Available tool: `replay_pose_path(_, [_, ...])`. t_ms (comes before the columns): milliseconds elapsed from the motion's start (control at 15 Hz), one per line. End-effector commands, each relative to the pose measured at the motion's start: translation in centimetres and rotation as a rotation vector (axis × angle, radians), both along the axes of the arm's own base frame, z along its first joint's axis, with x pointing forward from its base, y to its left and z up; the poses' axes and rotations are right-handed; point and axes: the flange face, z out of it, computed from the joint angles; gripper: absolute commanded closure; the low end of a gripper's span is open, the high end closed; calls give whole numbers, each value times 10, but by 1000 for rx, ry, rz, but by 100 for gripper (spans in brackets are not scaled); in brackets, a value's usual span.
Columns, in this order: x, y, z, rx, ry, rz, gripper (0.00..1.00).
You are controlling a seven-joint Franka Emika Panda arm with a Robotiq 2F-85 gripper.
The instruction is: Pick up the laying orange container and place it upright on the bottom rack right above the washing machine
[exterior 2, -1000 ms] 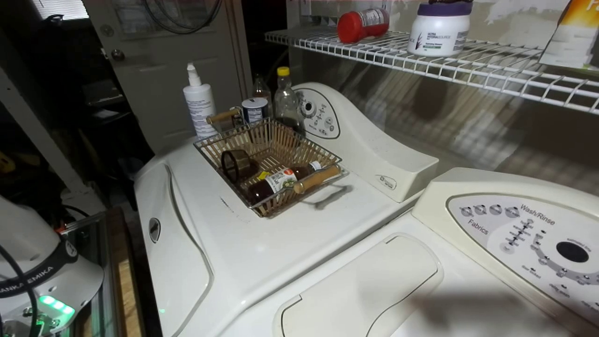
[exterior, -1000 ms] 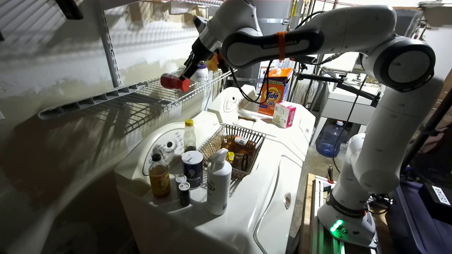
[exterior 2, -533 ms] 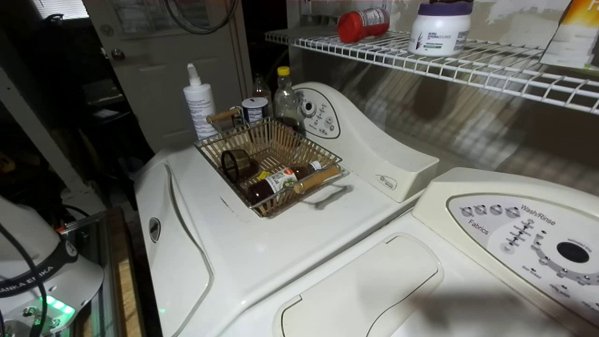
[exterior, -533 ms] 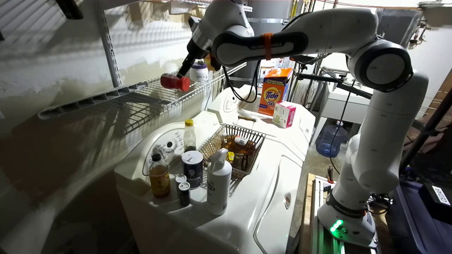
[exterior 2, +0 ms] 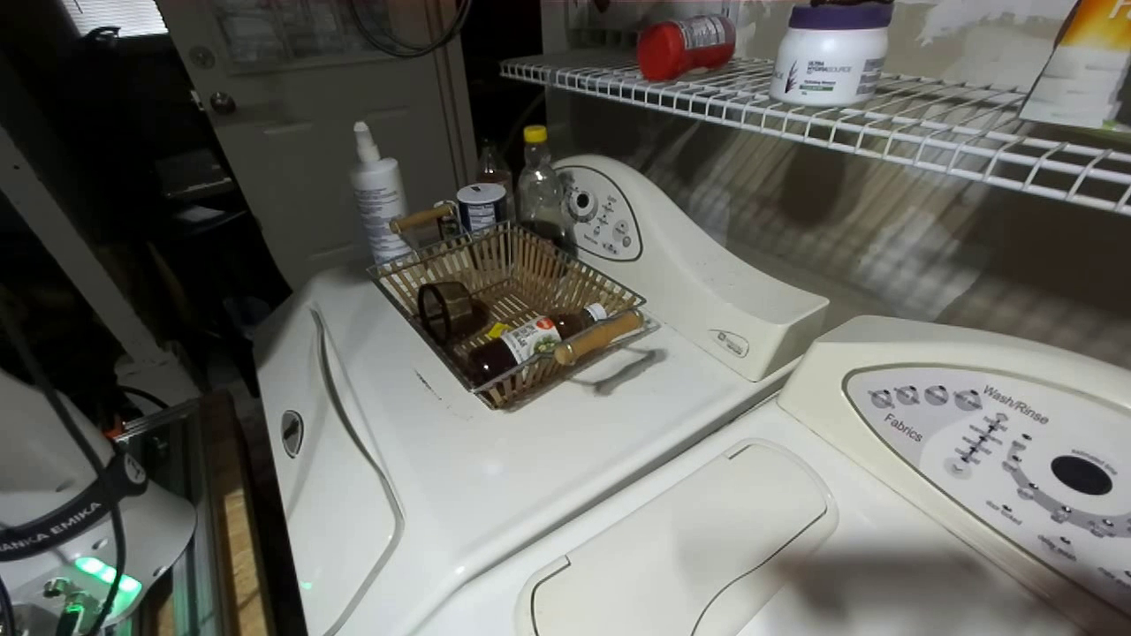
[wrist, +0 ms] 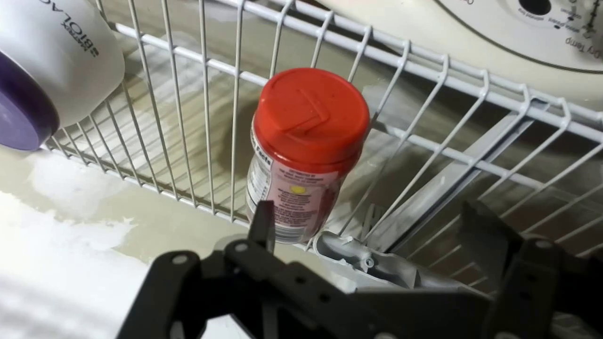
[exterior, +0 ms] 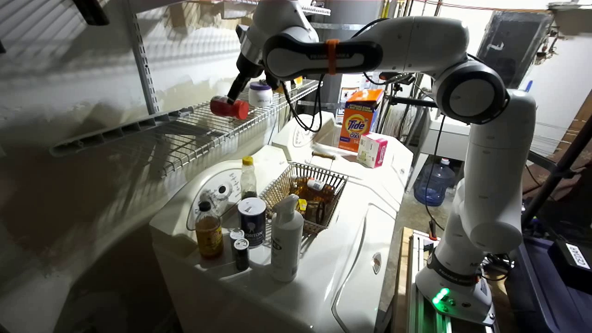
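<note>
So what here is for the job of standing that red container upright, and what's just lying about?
Part of the job:
gripper, open
red container, lying on its side
wire rack, under the container
washing machine, as the landmark

Just lying about:
purple-lidded jar
slatted basket
tall white bottle
Tide box
blue canister

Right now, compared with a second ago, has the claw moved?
Yes. In an exterior view, the claw has shifted toward the picture's left, away from the stationary white jar that it partly covered a second ago.
</note>
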Motion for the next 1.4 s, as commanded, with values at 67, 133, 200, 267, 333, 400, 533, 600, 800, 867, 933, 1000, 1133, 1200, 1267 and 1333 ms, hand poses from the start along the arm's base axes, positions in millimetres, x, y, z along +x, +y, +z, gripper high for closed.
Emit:
replay_pose_path(67, [29,-10,-5,28,9,-17,0])
replay_pose_path(133, [34,-14,-5,3,-18,-22,0])
replay_pose_path(200, [38,-18,-7,1,-18,-33,0])
replay_pose_path(267, [42,-23,-11,-2,-16,-47,0])
replay_pose_path(333, [45,-26,-14,0,-14,-52,0])
replay_pose_path(400, [48,-30,-17,-3,-10,-63,0])
replay_pose_path(533, [54,-36,-24,11,4,-67,0])
replay_pose_path(600, [57,-39,-28,16,14,-74,0])
replay_pose_path(800, [63,-45,-38,55,38,-77,0])
replay_pose_path(867, [65,-45,-41,65,46,-80,0])
replay_pose_path(933, [66,-46,-44,69,56,-81,3])
replay_pose_path(1000, [67,-46,-47,73,66,-84,26])
replay_pose_path(1133, [68,-46,-49,56,74,-88,31])
replay_pose_path(1200, [67,-45,-48,46,81,-91,39])
replay_pose_path(1267, [66,-43,-47,39,83,-90,46])
replay_pose_path(1333, [64,-43,-45,31,82,-90,52])
